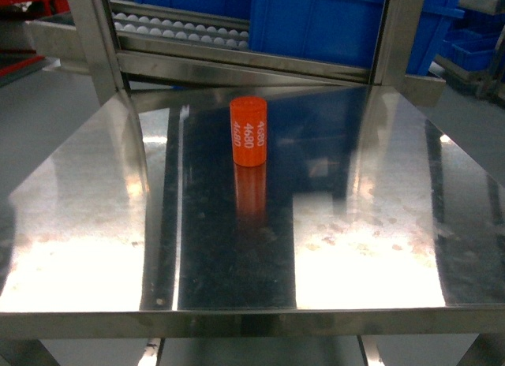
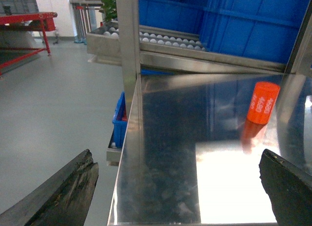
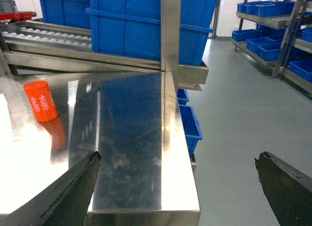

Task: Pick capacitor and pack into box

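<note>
An orange cylindrical capacitor [image 1: 248, 132], smooth-sided and printed "4680" in white, stands upright on the polished stainless-steel surface [image 1: 379, 224], toward the far middle, its reflection stretching toward the near edge. The steel is glossy, faintly scuffed, with bright glare patches. Behind it run a roller conveyor [image 1: 181, 28] and blue plastic bins [image 1: 316, 19]. The left gripper [image 2: 178, 187] has its dark, rough-textured jaws spread wide at the surface's left edge; the right gripper [image 3: 187, 189] likewise spread wide at the right edge. The capacitor lies well apart from both, untouched.
</note>
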You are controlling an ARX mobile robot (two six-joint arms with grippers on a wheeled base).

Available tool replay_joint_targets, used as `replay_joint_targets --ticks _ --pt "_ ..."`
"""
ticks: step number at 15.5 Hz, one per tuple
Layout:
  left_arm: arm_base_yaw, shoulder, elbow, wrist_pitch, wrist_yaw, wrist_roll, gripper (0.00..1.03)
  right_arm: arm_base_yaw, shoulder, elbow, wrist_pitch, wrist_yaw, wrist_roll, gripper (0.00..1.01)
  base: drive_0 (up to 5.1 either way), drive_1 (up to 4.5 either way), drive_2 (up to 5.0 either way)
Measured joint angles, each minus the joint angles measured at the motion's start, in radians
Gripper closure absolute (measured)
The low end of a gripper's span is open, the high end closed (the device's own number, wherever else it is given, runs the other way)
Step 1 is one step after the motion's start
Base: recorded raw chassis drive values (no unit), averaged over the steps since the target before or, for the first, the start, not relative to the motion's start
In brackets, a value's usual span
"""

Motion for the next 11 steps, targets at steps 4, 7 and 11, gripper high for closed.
replay_joint_targets --ticks 4,7,11 --pt "0.0 0.0 0.0 0.002 0.0 0.0 0.05 0.0 0.0 0.0 -0.002 -0.001 0.0 0.03 0.0 0.0 0.0" --pt "0.0 0.0 0.0 0.0 0.0 0.0 0.05 0.0 0.0 0.0 -0.001 0.0 0.0 0.03 0.0 0.0 0.0" --pt "0.0 0.0 0.0 0.0 0.0 0.0 0.05 0.0 0.0 0.0 -0.001 0.0 0.0 0.03 0.0 0.0 0.0"
